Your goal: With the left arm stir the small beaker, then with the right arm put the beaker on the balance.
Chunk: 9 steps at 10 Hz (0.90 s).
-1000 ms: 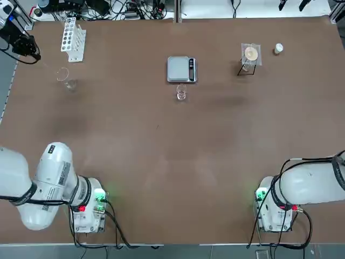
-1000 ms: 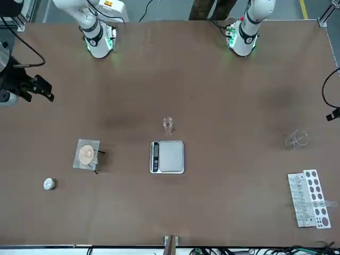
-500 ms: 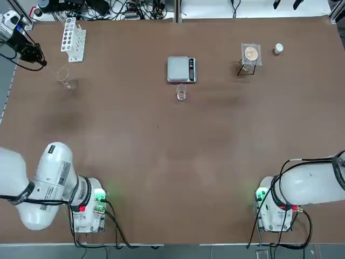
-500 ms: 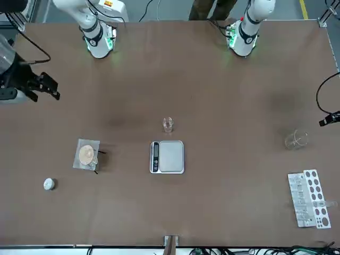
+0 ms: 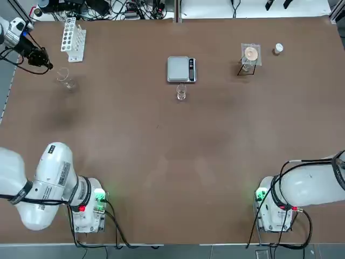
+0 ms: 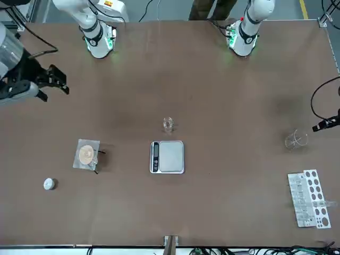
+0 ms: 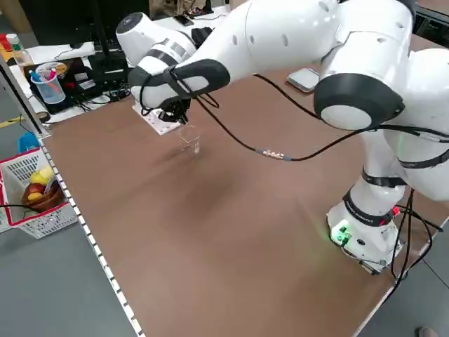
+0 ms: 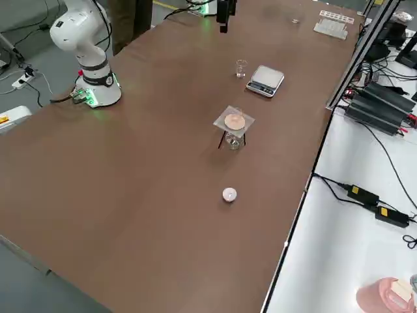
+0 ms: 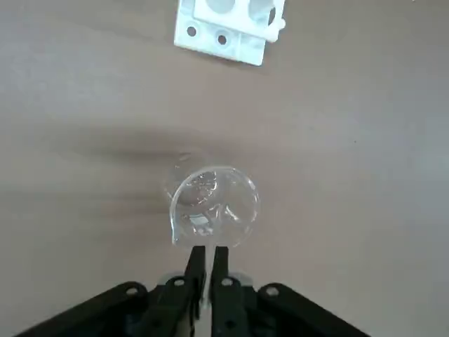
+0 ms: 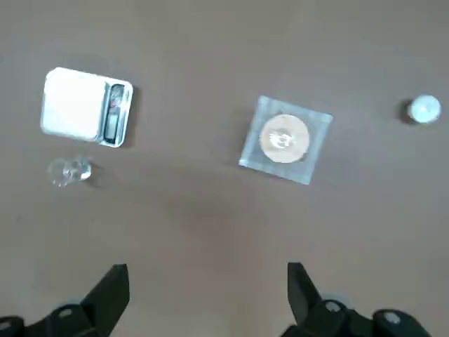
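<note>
Toward the surface's [image 5: 161, 140] far left corner, the left claw [image 9: 210, 248] is narrow, its fingers drawn almost together beside the larger glass vessel [image 5: 66, 82]; whether anything thin sits between them, I cannot tell. The small beaker [image 5: 181, 93] lies well apart from that claw, off to its right. The left arm [image 7: 280, 38] reaches far out from its base, long and arched, its wrist bent down near the white rack [image 5: 74, 40]. Mid-surface, the small beaker stands just beside the balance [image 5: 178, 69], on the robot's side of it, upright, tiny and clear, with a few bright glints in its glass. Farther right come the small stand [image 5: 250, 55] and a white cap [image 5: 278, 48]. The right claw [image 6: 56, 94] hangs raised on the right side, wide and holding nothing, well apart from the small beaker.
</note>
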Each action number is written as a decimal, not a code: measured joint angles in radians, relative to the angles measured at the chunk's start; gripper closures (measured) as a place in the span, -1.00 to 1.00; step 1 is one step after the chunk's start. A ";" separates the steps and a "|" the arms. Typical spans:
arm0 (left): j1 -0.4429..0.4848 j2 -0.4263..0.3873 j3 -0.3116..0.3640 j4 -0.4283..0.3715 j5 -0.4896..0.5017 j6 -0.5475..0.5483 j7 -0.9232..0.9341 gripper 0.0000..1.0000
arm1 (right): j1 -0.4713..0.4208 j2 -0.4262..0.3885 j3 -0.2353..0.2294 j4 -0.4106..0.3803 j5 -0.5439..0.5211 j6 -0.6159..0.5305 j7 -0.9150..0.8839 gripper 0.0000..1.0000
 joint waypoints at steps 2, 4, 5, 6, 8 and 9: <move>-0.005 0.030 0.000 -0.001 0.066 0.008 -0.014 0.85 | 0.045 0.001 0.003 -0.029 0.027 0.030 -0.138 -0.99; -0.018 0.055 0.000 -0.001 0.084 0.025 -0.029 0.85 | 0.091 0.008 0.005 -0.054 0.111 0.076 -0.251 -0.99; -0.019 0.064 0.001 0.000 0.085 0.031 -0.029 0.85 | 0.116 0.014 0.006 -0.060 0.159 0.108 -0.287 -0.99; -0.019 0.073 0.003 0.000 0.085 0.041 -0.029 0.85 | 0.135 0.026 0.006 -0.065 0.206 0.132 -0.338 -0.99; -0.020 0.086 0.008 0.000 0.086 0.055 -0.029 0.59 | 0.142 0.054 0.004 -0.068 0.266 0.149 -0.446 -0.99; -0.020 0.087 0.008 0.000 0.086 0.056 -0.029 0.46 | 0.142 0.061 0.002 -0.071 0.274 0.149 -0.482 -0.99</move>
